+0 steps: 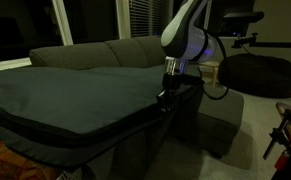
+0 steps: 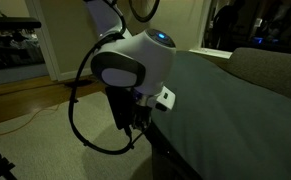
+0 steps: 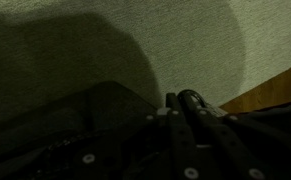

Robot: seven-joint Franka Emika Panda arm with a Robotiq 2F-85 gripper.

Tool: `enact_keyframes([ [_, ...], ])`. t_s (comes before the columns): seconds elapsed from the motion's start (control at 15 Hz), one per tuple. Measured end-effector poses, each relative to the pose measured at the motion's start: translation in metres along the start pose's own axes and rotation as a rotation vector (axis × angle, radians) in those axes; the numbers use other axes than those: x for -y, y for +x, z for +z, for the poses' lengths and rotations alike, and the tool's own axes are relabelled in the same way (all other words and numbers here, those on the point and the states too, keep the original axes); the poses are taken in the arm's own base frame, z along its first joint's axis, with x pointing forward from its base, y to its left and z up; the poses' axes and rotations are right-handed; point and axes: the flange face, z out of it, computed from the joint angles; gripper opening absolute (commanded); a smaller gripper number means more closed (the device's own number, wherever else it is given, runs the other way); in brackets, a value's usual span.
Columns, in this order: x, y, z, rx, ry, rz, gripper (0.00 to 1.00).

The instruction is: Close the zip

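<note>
- Zip: a thin dark line along the side seam of the big flat grey-green case. It follows the case's near edge in an exterior view.
- Its long axis in that view runs from about 2 o'clock, at the corner by the arm, down toward 8 o'clock, before the seam bends round the front corner of the case.
- The hand sits at the 2 o'clock end of that line, right against the case's corner. So nearly all of the visible zip stretches away from it toward 8 o'clock, and my guess is that any pull must follow the seam that way.
- In the other exterior view the hand hangs below the white wrist, with the case at its 3 o'clock.
- The hand is almost closed. The wrist view is very dark — the fingers look close together, but no slider or tab can be made out between them.
- There is only one arm, so there is no choice of which reaches.
- Farther out, the surface under the case is a grey sofa, a dark beanbag lies at 3 o'clock beyond the arm, and pale carpet fills the top of the wrist view.
</note>
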Motion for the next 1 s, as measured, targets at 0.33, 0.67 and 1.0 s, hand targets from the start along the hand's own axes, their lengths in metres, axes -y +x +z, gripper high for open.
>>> enact_keyframes([
  [0.33, -0.0012, 0.0004, -0.0010, -0.002, -0.001, 0.002, 0.04],
  [0.67, -0.0048, 0.0051, -0.0068, -0.005, -0.001, 0.007, 0.03],
  [1.0, -0.0077, 0.0056, -0.0083, -0.004, -0.001, 0.012, 0.03],
])
